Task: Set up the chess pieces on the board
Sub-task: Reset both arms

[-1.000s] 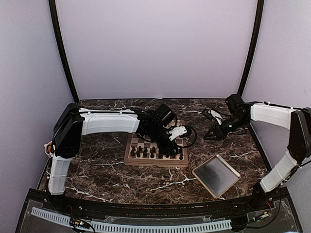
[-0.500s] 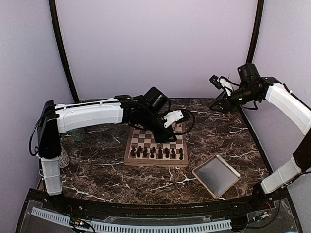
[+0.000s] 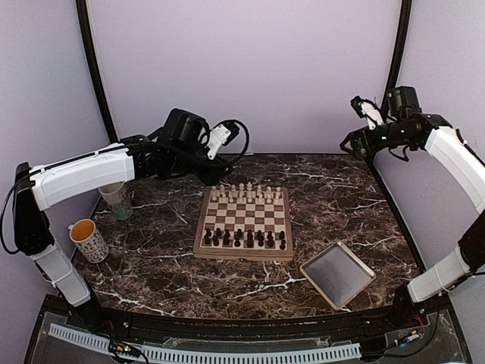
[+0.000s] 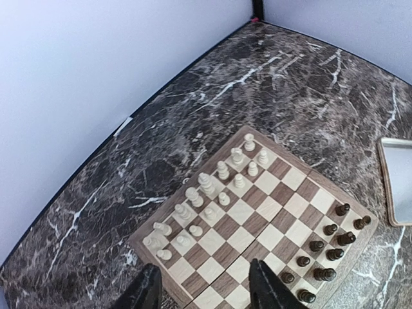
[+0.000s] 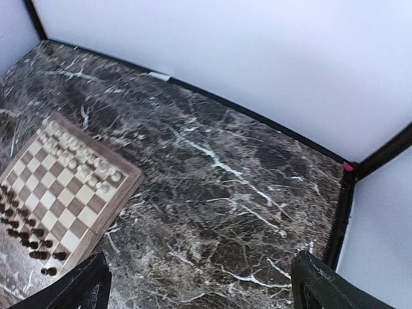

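Observation:
The board point(image 3: 244, 214) lies mid-table. Dark chess pieces point(image 3: 242, 236) stand in two rows along its near side, and pale cream pieces point(image 3: 246, 189) fill the far rows. My left gripper point(image 3: 198, 168) hangs high over the table's back left, apart from the board. In the left wrist view it point(image 4: 206, 290) is open and empty, with the board point(image 4: 267, 209) and dark pieces point(image 4: 325, 248) far below. My right gripper point(image 3: 350, 144) is raised at the back right. The right wrist view shows it point(image 5: 199, 290) wide open above bare marble, the board point(image 5: 122, 187) off to its left.
A shallow beige tray point(image 3: 336, 274) sits tilted near the board's front right corner. A patterned mug point(image 3: 89, 240) and a clear glass point(image 3: 117, 201) stand at the left edge. Lilac walls and black corner posts point(image 3: 96, 76) close the table in on three sides.
Both arms have lifted off the board area. The left swung up and back to the left, the right up to the back right corner. Both sets of jaws have spread wider.

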